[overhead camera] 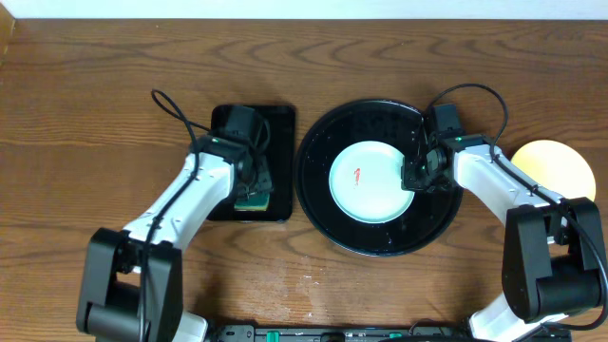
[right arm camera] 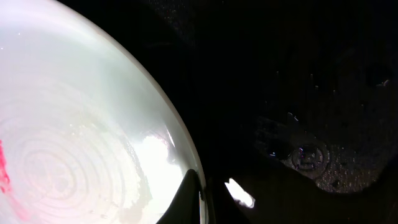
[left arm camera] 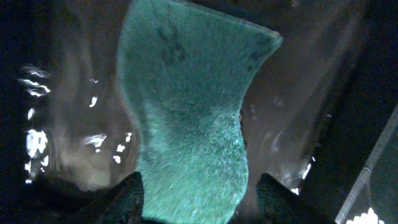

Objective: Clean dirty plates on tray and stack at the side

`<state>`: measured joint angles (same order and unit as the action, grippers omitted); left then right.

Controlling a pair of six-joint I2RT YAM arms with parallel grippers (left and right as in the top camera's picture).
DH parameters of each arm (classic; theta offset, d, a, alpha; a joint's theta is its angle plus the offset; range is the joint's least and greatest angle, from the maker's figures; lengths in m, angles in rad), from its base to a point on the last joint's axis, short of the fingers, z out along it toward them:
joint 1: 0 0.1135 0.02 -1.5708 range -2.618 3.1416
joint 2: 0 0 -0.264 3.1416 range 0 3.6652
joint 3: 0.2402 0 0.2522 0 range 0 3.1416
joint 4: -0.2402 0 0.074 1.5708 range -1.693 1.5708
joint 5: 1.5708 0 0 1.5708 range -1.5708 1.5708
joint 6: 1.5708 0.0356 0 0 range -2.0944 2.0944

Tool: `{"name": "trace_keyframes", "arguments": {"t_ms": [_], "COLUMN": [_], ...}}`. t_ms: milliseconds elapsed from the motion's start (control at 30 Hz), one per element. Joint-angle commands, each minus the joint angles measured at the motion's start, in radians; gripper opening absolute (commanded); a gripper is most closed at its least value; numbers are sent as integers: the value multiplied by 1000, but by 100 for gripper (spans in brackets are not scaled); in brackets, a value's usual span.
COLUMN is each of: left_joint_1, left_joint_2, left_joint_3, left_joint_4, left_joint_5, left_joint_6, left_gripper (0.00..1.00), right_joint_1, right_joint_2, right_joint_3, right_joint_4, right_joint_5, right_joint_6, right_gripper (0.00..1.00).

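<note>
We find the sponge [left arm camera: 186, 124] directly beneath the left gripper [left arm camera: 202, 196], jaws parted astride it. The right gripper [overhead camera: 411, 179] is closed on the rim of the plate [overhead camera: 372, 198], which lies to the left gripper's right, mid tray [overhead camera: 323, 211].

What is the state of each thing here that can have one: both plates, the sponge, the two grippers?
mint plate: on the round tray, red smear, not yet cleaned.
yellow plate: on the table right of the tray, no smear visible.
sponge: lying in the rectangular tray.
left gripper: open, fingers either side of the sponge.
right gripper: shut, at the mint plate's right rim.
</note>
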<state>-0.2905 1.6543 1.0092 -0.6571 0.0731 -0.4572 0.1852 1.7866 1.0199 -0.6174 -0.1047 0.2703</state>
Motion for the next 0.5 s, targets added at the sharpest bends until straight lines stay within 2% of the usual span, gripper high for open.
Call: {"name": "trace_keyframes", "arguments": {"t_ms": [0,33,67,133,167,367,400,467], "left_joint_1": [-4,-3,-4,-2,-1,6,6,6], "left_joint_2": [58,68,77,84,83,60,52,32], "left_joint_3": [-80,-93,-100,-101,-98,-6,14,49], "left_joint_4": [72,97,111,119,121,49,30,-2], "left_joint_5": [5,5,5,5,5,5,5,5], "left_joint_6": [-16,-16,-15,-15,-15,11,11,16], "left_gripper": [50,46,37,12,8,8,12,33], "right_joint_1": [5,5,5,5,5,5,5,5], "right_joint_2": [37,37,37,37,37,37,37,37], "right_joint_3": [-7,-7,-7,-7,-7,-8,-7,-8], "right_joint_4": [-11,-11,-11,-11,-10,-11,-11,-11], "right_joint_5": [21,21,21,21,21,21,21,22], "right_joint_6": [13,13,13,13,13,13,13,13], "right_gripper": [1,1,1,1,1,1,1,1]}}
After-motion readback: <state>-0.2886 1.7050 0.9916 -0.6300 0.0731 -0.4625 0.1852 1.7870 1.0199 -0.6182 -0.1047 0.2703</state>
